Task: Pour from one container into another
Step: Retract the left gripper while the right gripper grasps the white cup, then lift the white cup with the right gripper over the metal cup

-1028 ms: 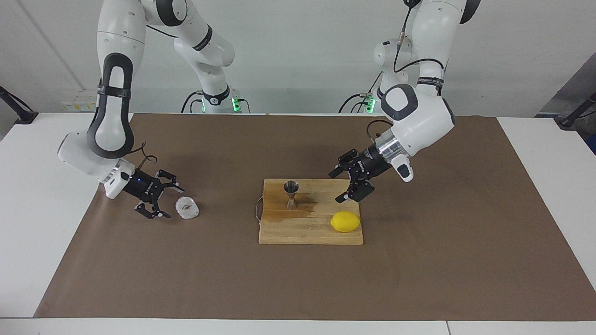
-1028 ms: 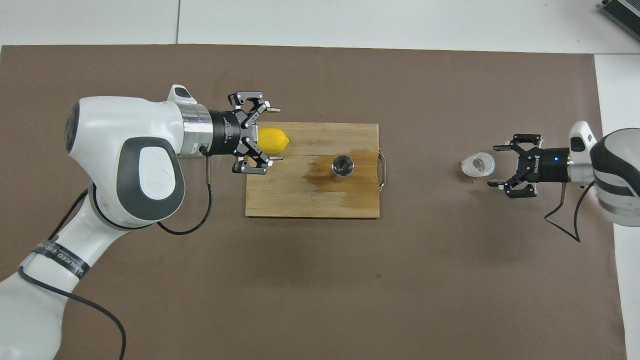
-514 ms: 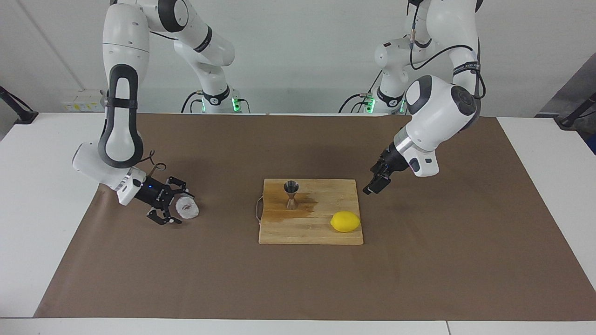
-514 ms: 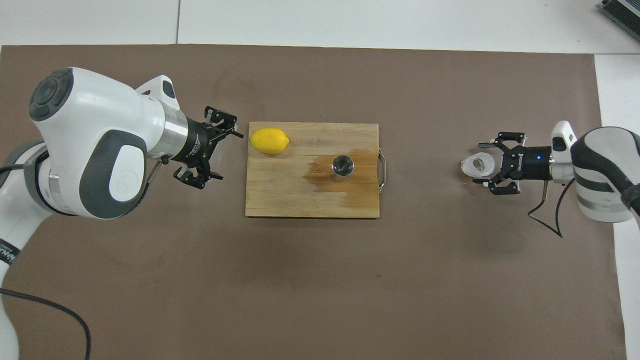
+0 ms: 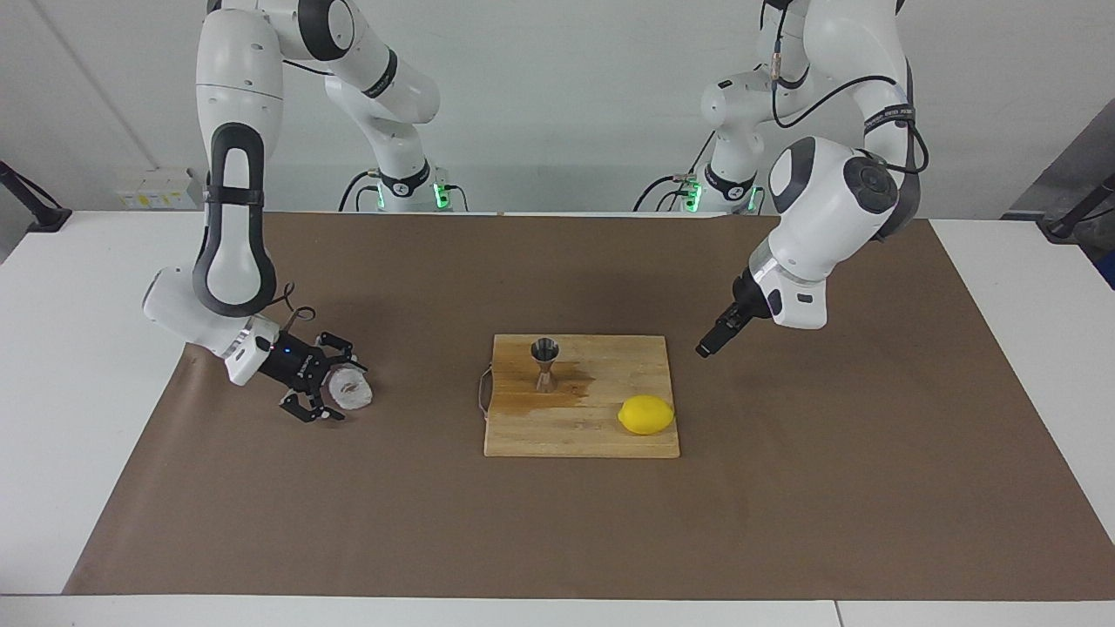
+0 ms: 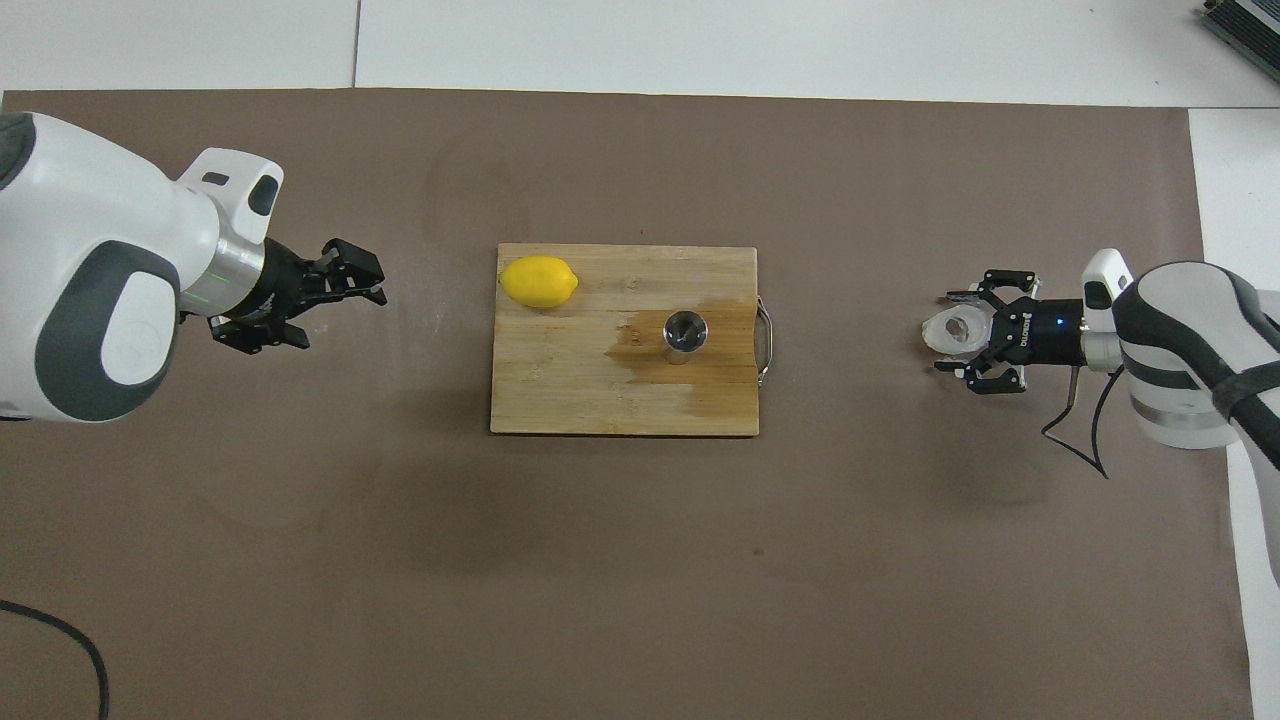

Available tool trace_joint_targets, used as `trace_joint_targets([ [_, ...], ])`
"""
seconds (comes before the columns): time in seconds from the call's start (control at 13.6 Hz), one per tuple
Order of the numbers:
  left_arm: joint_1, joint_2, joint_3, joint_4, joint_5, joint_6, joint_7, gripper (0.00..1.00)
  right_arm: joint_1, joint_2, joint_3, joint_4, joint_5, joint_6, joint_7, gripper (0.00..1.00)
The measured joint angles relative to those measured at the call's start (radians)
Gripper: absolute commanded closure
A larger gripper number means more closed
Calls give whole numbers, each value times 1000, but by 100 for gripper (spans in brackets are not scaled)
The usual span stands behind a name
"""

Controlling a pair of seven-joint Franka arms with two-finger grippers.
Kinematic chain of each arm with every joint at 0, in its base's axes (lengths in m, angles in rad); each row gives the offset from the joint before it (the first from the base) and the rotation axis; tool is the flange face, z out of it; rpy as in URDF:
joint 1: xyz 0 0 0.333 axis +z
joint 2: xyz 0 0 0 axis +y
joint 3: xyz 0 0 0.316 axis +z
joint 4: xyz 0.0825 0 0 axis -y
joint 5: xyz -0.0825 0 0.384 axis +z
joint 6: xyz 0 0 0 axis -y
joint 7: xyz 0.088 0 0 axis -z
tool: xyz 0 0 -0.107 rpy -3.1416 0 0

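The tiny whitish translucent cup (image 5: 353,392) stands on the brown mat toward the right arm's end of the table; it also shows in the overhead view (image 6: 955,331). My right gripper (image 5: 335,389) is low at the mat, open, with its fingers on either side of the cup (image 6: 948,332). The steel hourglass jigger (image 5: 545,366) stands upright on the wooden cutting board (image 5: 592,440), also seen from above (image 6: 686,331). My left gripper (image 5: 704,350) is open and empty, raised over the mat beside the board's end (image 6: 342,319).
A yellow lemon (image 5: 645,414) lies on the board's corner toward the left arm's end (image 6: 539,281). A dark wet patch (image 6: 700,375) spreads on the board around the jigger. The board has a wire handle (image 6: 766,342) facing the cup.
My left gripper has drawn back from over the lemon and off the board, turning as it went. My right gripper has slid forward so its fingers now flank the cup.
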Motion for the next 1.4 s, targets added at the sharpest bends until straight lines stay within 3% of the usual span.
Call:
trace_joint_targets([
  [0.07, 24, -5, 2, 1, 29, -15, 92, 0, 0, 0, 0, 0, 0, 3, 0, 42],
  [0.22, 51, -11, 2, 18, 107, -42, 220, 0, 0, -2, 0, 4, 5, 14, -1, 79],
  [0.37, 54, -14, 1, 71, 171, -89, 288, 0, -2, -9, 0, 2, 5, 11, -1, 94],
  [0.73, 54, -39, 4, 194, 197, -184, 312, 0, 13, -11, 4, 11, 7, -5, 31, 93],
  [0.95, 54, -72, 4, 227, 197, -214, 314, 0, 99, -59, 7, 51, -22, -25, 219, 93],
  [1.18, 41, -106, 20, 257, 197, -266, 315, 0, 204, -163, 11, 83, -150, -44, 473, 93],
  [1.4, -123, -120, 203, 320, 197, -333, 327, 0, 289, -223, 12, 99, -259, -57, 632, 94],
])
